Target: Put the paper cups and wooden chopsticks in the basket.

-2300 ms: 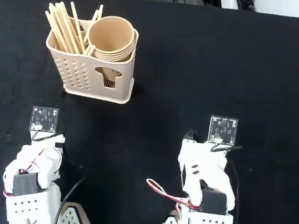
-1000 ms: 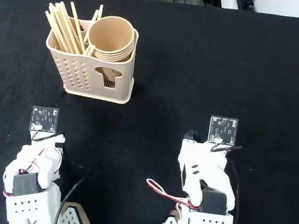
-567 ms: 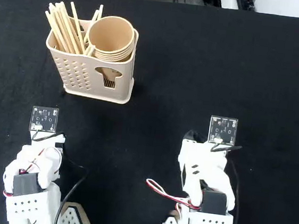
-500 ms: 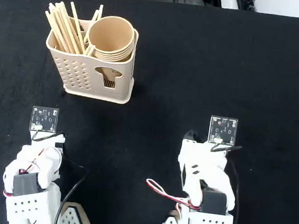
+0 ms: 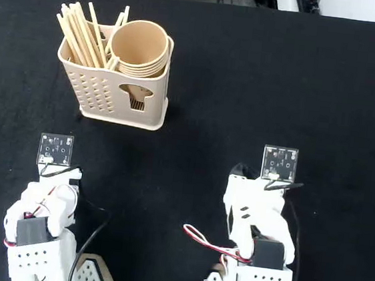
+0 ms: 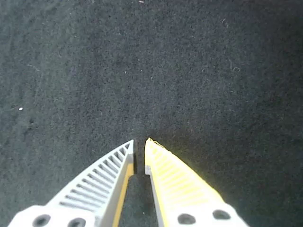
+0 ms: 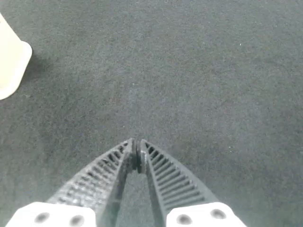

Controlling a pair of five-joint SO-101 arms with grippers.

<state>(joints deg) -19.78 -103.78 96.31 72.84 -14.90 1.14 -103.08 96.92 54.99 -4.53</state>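
Beyond the left gripper [image 6: 139,142], nearer it than the right gripper [image 7: 137,143], both pressed together and empty, the basket [image 5: 121,100] held the paper cups [image 5: 140,45] and upright wooden chopsticks [image 5: 80,32].

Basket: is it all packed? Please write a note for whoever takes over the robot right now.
Left gripper: shut, holding nothing, low over the table.
Right gripper: shut, holding nothing, low over the table.
Cups: stacked inside the basket.
Chopsticks: standing in the basket beside the cups.
Done: cups and chopsticks look packed.
Left: nothing that I can see.
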